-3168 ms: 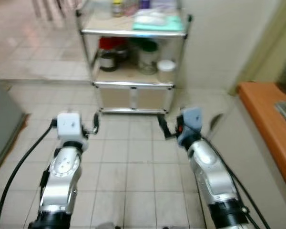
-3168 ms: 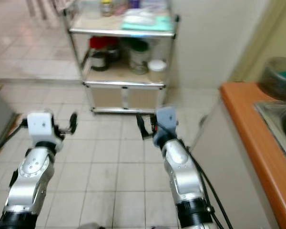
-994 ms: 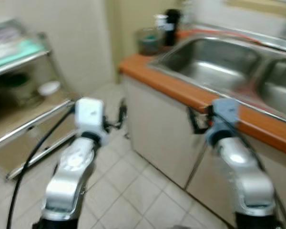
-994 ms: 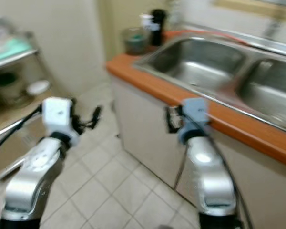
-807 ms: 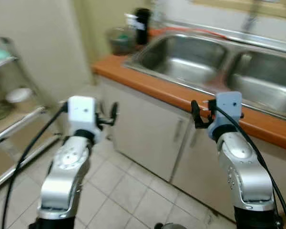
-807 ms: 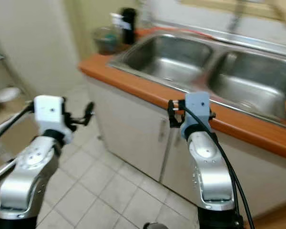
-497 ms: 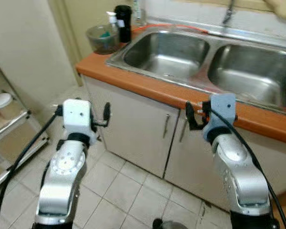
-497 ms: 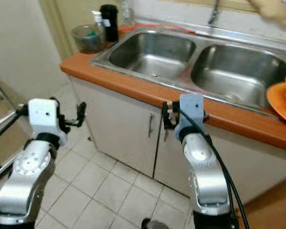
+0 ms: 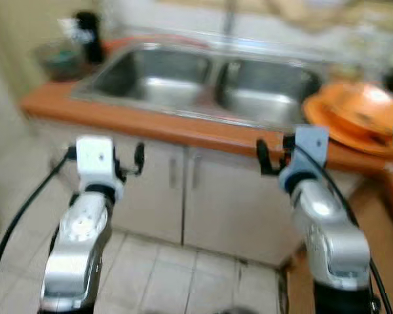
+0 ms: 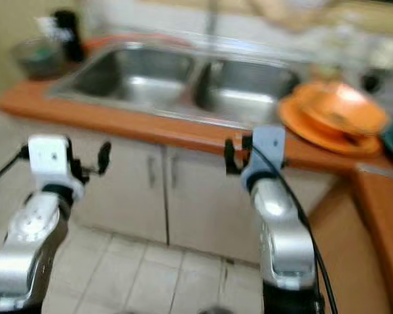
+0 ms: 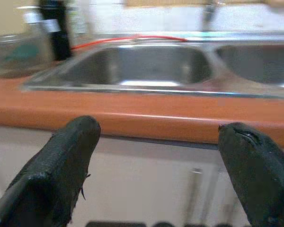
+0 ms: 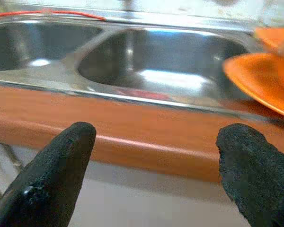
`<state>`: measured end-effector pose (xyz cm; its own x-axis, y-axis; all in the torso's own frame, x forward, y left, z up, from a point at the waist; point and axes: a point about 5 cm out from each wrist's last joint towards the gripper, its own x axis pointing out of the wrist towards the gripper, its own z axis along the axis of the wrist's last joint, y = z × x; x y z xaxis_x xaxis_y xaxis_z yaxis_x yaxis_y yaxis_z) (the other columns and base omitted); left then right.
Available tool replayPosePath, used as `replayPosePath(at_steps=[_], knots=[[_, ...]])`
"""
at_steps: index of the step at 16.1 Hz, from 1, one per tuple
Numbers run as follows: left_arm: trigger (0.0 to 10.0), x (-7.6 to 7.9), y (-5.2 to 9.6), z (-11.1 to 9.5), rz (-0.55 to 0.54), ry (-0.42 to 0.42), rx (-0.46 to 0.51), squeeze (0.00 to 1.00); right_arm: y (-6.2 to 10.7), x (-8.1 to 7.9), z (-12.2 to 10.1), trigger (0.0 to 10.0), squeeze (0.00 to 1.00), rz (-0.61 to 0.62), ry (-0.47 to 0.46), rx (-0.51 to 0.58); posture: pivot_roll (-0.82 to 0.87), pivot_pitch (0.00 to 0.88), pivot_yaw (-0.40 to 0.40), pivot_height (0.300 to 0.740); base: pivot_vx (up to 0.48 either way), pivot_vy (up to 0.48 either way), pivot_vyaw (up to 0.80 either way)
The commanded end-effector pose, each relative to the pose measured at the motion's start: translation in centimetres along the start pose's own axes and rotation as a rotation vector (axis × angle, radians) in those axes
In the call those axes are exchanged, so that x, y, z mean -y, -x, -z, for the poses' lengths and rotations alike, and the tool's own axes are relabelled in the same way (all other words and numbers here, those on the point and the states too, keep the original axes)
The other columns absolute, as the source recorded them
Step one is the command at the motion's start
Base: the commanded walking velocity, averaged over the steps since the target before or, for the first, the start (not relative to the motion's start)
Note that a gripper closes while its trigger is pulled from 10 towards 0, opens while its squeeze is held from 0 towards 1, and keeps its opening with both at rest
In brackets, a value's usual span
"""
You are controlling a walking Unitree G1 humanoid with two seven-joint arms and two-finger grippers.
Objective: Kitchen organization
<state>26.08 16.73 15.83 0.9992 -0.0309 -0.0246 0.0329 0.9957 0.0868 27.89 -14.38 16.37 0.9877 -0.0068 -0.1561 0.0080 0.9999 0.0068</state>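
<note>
The robot stood facing an orange counter with a double steel sink set into it and pale cupboard doors below. Both arms were raised in front of the cupboards, short of the counter edge. The left gripper had its fingers spread wide with nothing between them, aimed at the counter's front edge below the left basin. The right gripper was likewise wide and empty, pointing at the right basin.

The things most likely to need tidying sat on the counter: a stack of orange plates just beside the right basin, and at the far left corner a dark bottle and a glass bowl, all blurred.

I judged the robot was in the approach, nothing yet chosen. To do it well, it should settle square to the counter so the view steadies, then lift the right gripper above the counter edge before reaching towards the plates, keeping clear of the rim.
</note>
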Motion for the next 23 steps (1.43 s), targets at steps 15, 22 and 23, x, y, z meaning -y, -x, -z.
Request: replayPosePath(at_steps=[15, 22, 23], knots=[[10.0, 0.3, 0.2, -0.4, 0.005, 0.031, 0.01, 0.0, -0.1, -0.2, -1.7, 10.0, 1.0, -0.021, 0.084, 0.07, -0.03, 0.0, 0.024, 0.716, 0.0, 0.128, -0.63], [10.0, 0.3, -0.2, -1.6, 0.006, 0.105, 0.07, 0.0, 0.2, -1.4, -3.1, 10.0, 1.0, -0.129, 0.055, 0.145, -0.03, 0.0, 0.019, 0.716, 0.0, 0.0, 0.0], [10.0, 0.1, -0.3, -1.7, -0.001, 0.116, 0.076, 0.0, 0.2, -1.6, -3.4, 10.0, 1.0, -0.146, 0.047, 0.159, -0.02, 0.0, 0.016, 0.716, 0.0, 0.0, 0.0]])
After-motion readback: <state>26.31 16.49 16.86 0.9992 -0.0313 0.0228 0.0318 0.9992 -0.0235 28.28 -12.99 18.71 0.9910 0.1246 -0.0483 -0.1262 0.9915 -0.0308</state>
